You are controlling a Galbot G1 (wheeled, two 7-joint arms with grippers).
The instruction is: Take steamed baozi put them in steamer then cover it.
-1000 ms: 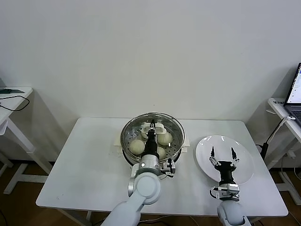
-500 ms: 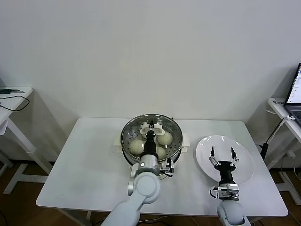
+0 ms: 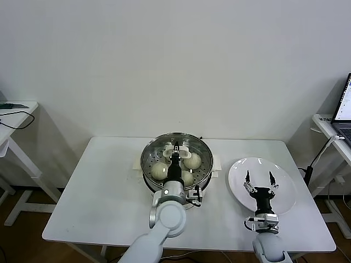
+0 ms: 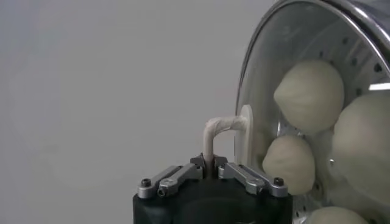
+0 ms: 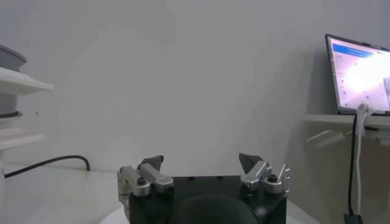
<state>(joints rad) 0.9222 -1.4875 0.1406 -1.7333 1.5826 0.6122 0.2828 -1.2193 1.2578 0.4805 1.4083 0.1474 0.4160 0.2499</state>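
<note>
**Left gripper holds the glass cover by its handle over the filled steamer**

A white worktop [image 3: 109, 186] stands before a plain pale wall. Near its middle sits the steamer [image 3: 149, 164], a round shiny steel pot on a cream-white base. Inside it, on the perforated tray, lie the steamed baozi [image 3: 159, 171], smooth cream-white buns; four can be made out through the glass, partly hidden by the arm.

The cover [image 3: 202, 148], a clear glass lid with a metal rim, lies over the top of the pot, about as wide as the pot itself. Whether it rests fully on the rim cannot be told. The left gripper [image 3: 175, 149] reaches over the middle of the steamer and is clamped tight on the cover's cream-white handle [image 4: 220, 126]. In the left wrist view the fingers [image 4: 172, 179] meet around the foot of the looped handle, with the buns showing through the glass beside it.

To the robot's right, well apart from the steamer, lies a flat white plate [image 3: 282, 181]. The right gripper [image 3: 259, 176] hangs above the plate, its two fingers spread wide and holding nothing.

A laptop [image 3: 343, 104] sits on a side table at the far right.
</note>
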